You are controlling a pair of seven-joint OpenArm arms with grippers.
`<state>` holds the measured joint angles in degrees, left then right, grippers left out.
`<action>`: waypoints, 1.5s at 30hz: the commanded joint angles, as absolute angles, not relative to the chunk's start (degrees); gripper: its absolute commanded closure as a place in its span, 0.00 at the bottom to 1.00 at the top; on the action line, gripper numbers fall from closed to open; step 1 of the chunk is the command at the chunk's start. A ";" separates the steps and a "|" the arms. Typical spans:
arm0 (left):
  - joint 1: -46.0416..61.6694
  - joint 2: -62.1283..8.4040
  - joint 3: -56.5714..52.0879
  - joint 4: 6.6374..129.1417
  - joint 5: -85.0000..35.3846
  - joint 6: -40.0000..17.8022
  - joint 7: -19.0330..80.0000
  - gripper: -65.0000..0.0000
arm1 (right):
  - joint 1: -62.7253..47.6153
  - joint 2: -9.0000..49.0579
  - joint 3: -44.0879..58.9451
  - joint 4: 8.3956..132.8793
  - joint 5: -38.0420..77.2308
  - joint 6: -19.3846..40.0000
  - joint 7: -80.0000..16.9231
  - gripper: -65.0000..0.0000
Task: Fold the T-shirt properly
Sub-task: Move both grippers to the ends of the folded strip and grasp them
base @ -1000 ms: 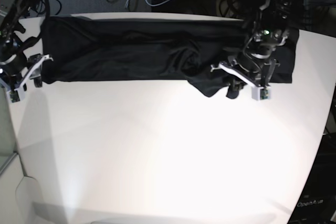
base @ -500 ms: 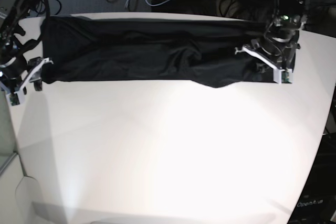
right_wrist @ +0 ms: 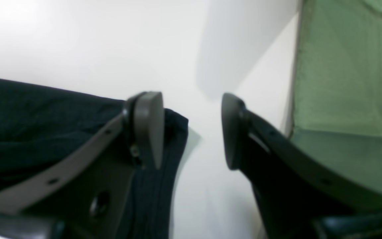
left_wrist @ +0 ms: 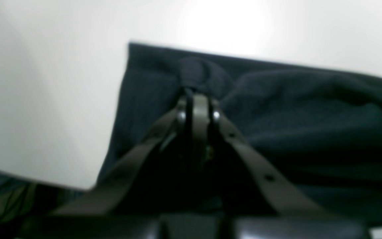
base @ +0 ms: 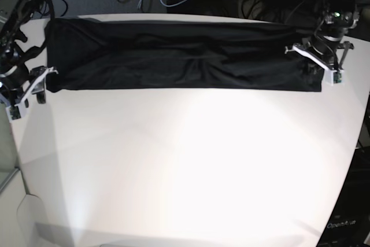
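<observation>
Roughly, progress: the shirt (base: 179, 56) lies as one long flat band, so a lengthwise fold looks done; folding it across, end to end, is judged still to come.
Place: across the far side of the table (base: 191, 166), almost edge to edge.
Look: plain black, thin knit, soft creases mid-band, near edge straight.
Left gripper (left_wrist: 196, 96): jaws pressed together, pinching a small bunch of shirt at its end.
Right gripper (right_wrist: 191, 129): jaws wide apart, empty, at the shirt's other end; one finger (right_wrist: 148, 126) over the cloth's corner, contact unclear.
</observation>
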<state>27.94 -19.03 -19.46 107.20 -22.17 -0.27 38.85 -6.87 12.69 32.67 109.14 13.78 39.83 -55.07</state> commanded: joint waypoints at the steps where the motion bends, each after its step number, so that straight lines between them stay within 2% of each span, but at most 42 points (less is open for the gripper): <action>1: 27.91 -19.56 -20.44 107.74 -22.29 -0.40 37.49 1.00 | -6.37 13.67 32.92 110.11 14.20 40.00 -54.11 0.54; 4: 27.91 -19.56 -22.20 105.98 -22.29 -0.57 37.23 1.00 | -6.37 13.67 32.92 110.11 14.20 40.00 -54.11 0.54; 12: 27.65 -19.47 -27.82 101.14 -22.20 -6.99 36.97 1.00 | -6.29 13.67 32.92 110.11 14.20 40.00 -54.02 0.54; 23: 27.38 -18.33 -27.74 99.56 -22.11 -7.69 36.88 1.00 | -6.29 13.67 31.69 110.11 14.20 40.00 -54.02 0.54; 29: 26.42 -16.31 -27.74 99.65 -16.40 -7.96 36.88 1.00 | -6.29 13.67 31.69 110.11 14.20 40.00 -54.02 0.54; 39: 26.24 -10.42 -32.66 100.26 -7.16 -19.21 36.88 1.00 | -6.29 13.67 31.69 110.11 14.20 40.00 -54.02 0.54; 45: 24.66 -7.25 -41.19 99.82 -5.05 -27.21 36.88 0.68 | -6.29 13.67 31.69 110.11 14.20 40.00 -54.02 0.54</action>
<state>24.10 -6.70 -40.88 99.00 -5.04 -27.68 37.60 -6.87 12.69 31.44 109.14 13.76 39.83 -55.13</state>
